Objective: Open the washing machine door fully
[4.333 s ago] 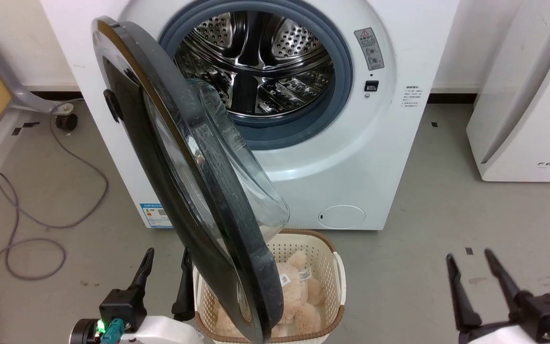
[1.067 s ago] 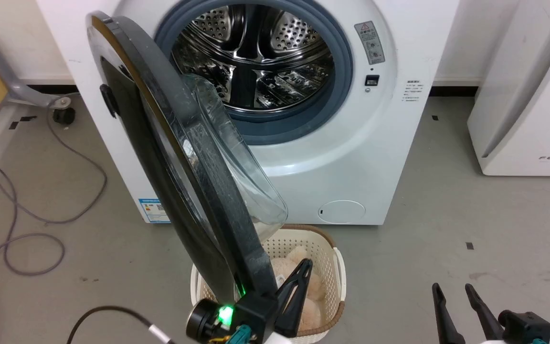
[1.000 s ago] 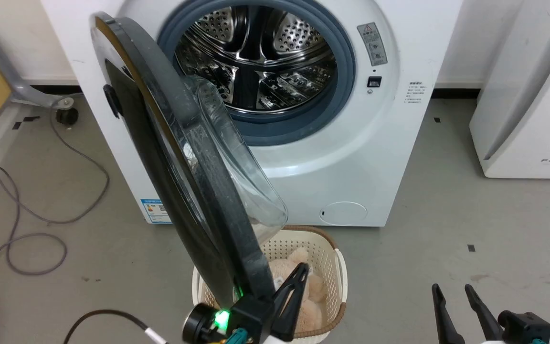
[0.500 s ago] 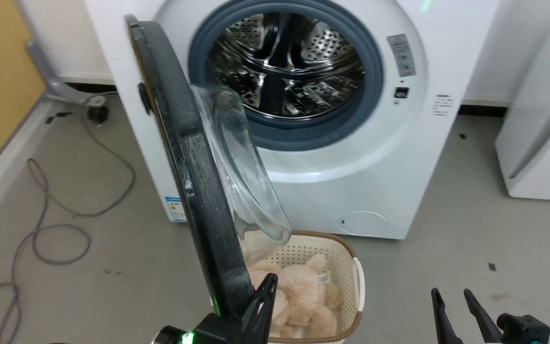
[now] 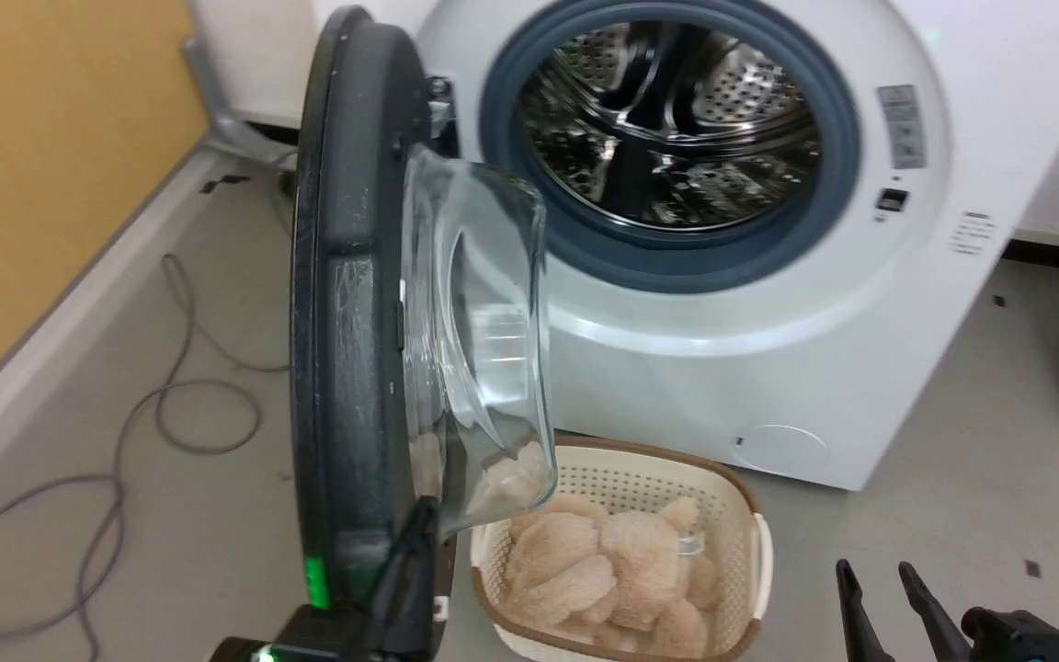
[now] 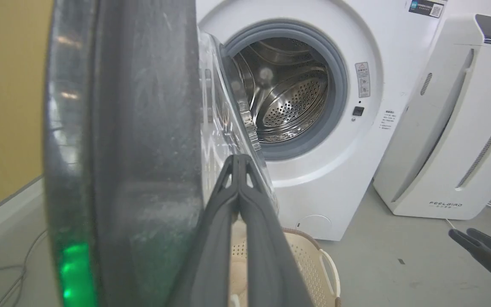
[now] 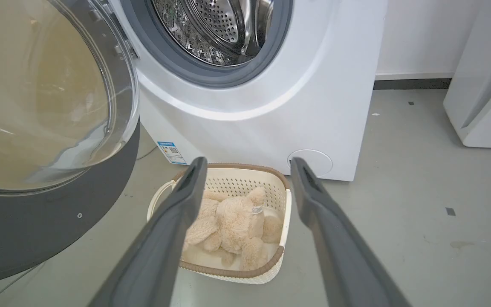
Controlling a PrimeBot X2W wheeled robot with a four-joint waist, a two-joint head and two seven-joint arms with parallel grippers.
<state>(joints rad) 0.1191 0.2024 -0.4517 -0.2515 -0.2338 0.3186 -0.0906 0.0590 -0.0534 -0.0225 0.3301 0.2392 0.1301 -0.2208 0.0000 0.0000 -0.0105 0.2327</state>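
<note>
The washing machine door [image 5: 346, 276] stands swung out from the white machine [image 5: 768, 368], edge-on in the head view, its clear glass bowl [image 5: 474, 340] bulging to the right. My left gripper [image 5: 421, 517] is shut with nothing in it and lies against the door's inner side, low down beside the bowl. In the left wrist view its fingers [image 6: 239, 160] meet at the tip next to the dark door rim [image 6: 143, 149]. My right gripper [image 7: 249, 164] hangs open over the floor, apart from the door [image 7: 58, 221], and shows at the lower right [image 5: 879, 588].
A cream basket [image 5: 741, 515] holding a plush bear [image 5: 603, 561] sits on the floor before the machine, under the bowl. A grey cable [image 5: 125, 441] loops on the floor at left, by a yellow wall [image 5: 33, 184]. A white appliance [image 6: 450, 128] stands right of the machine.
The head camera has turned, so the scene has shifted right. The door has swung wider, from slanted to edge-on, with my left gripper following along its inner side. The right gripper has moved down and sideways.
</note>
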